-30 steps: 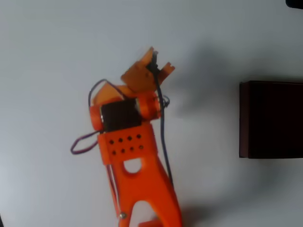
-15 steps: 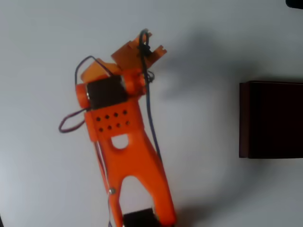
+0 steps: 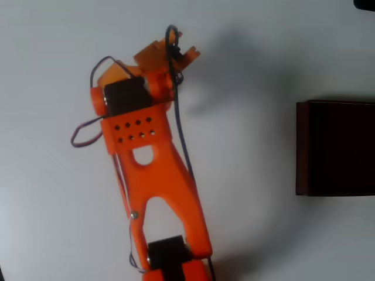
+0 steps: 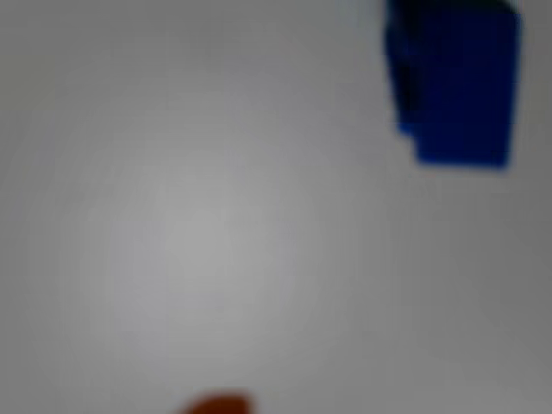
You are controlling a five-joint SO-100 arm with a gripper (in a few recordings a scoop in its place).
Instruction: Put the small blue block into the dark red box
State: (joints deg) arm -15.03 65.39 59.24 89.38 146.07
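My orange gripper point(image 3: 171, 51) reaches toward the top of the overhead view, left of centre. Its two orange fingers stand apart with nothing seen between them, so it looks open. The small blue block point(image 4: 454, 82) is a blurred bright blue shape at the top right of the wrist view, resting on the white table away from an orange fingertip point(image 4: 216, 404) at the bottom edge. Overhead, the arm hides the block. The dark red box point(image 3: 335, 147) sits at the right edge, far from the gripper, its interior nearly black.
The white table point(image 3: 258, 234) is bare between the arm and the box. A loose dark cable point(image 3: 181, 140) runs along the arm's right side, and a purple wire loop point(image 3: 82, 134) sticks out on its left.
The arm has swung left and stretched toward the top of the overhead view, carrying the gripper up and left. The box has not moved.
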